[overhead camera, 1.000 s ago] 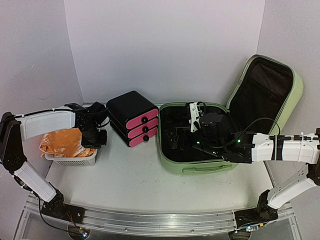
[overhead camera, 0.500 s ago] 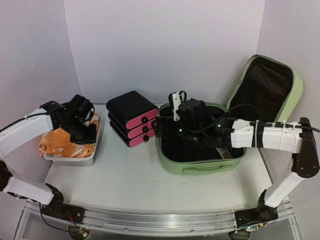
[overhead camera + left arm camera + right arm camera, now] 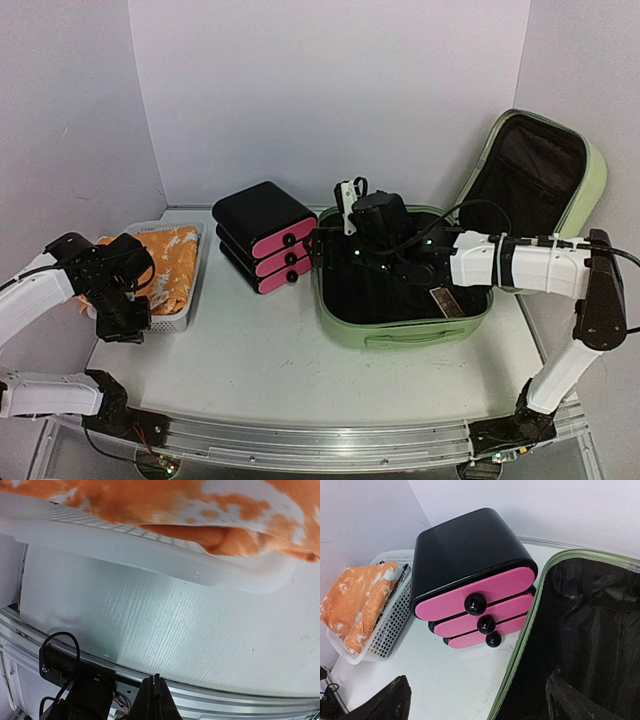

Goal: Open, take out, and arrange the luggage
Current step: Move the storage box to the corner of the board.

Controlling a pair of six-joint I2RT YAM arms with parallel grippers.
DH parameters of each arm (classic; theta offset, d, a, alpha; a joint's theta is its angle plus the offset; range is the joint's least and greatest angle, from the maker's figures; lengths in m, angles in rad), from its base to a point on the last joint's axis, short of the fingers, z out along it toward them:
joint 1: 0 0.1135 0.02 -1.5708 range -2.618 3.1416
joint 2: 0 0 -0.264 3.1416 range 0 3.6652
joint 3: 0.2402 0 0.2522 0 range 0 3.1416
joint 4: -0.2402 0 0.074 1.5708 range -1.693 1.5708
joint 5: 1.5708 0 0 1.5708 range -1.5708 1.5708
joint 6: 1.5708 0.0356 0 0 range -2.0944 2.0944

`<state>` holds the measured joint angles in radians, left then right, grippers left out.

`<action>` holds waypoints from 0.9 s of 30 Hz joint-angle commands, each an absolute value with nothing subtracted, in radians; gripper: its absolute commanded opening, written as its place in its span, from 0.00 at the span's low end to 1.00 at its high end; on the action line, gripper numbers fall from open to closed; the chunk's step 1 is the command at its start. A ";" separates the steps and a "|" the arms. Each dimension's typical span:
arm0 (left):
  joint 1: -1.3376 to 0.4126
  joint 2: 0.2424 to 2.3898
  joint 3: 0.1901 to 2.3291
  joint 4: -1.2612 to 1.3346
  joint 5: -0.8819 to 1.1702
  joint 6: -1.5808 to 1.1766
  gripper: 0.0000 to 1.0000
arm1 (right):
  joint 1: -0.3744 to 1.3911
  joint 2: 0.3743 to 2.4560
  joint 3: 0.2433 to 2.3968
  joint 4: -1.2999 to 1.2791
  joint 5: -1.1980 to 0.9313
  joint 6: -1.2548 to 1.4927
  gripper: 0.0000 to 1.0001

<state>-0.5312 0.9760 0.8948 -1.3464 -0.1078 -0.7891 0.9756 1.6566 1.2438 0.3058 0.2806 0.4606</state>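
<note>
White tabletop, pale walls on three sides.

Left gripper: the fingers are pressing flat together with nothing between them. They are pointing down at bare table just on the near side of the white basket. An orange cloth is lying in that basket and lapping over its near rim.

Right gripper: the fingers are standing wide apart and gripping nothing. They are hovering over the left rim of the luggage and aiming toward the black drawer box just beside it.

The luggage is sitting open on the right half of the table, with its lid standing up at the far right and the black lining showing. A small flat brownish item is lying near its front right corner.

Risks, as I am judging them:
- The spread right fingers are sitting astride the green rim, so a descent from here could be catching the zipper seam or shoving the shell sideways.
- Reaching further left could be knocking the drawer box.
- Dark lining is hiding whatever else is inside, so a blind pinch may be grabbing fabric.
- The left arm is working close to the basket, so a swing could be dragging the cloth out.
</note>
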 commanded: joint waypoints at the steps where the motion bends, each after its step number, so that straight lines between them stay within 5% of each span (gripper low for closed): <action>1: -0.439 0.972 0.871 -1.302 -0.153 -0.888 0.00 | 0.974 1.636 1.251 0.321 0.288 0.452 0.93; 11: -0.147 1.012 0.706 -0.963 -0.018 -1.126 0.00 | 0.970 1.553 1.188 0.321 0.326 0.453 0.94; 27: -0.018 1.145 0.685 -0.511 -0.112 -1.241 0.00 | 0.966 1.527 1.169 0.319 0.323 0.446 0.94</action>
<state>-0.0387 1.1084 0.6331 -0.8032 -0.0891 -1.2327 0.9710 1.5684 1.1671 0.3019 0.2977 0.4580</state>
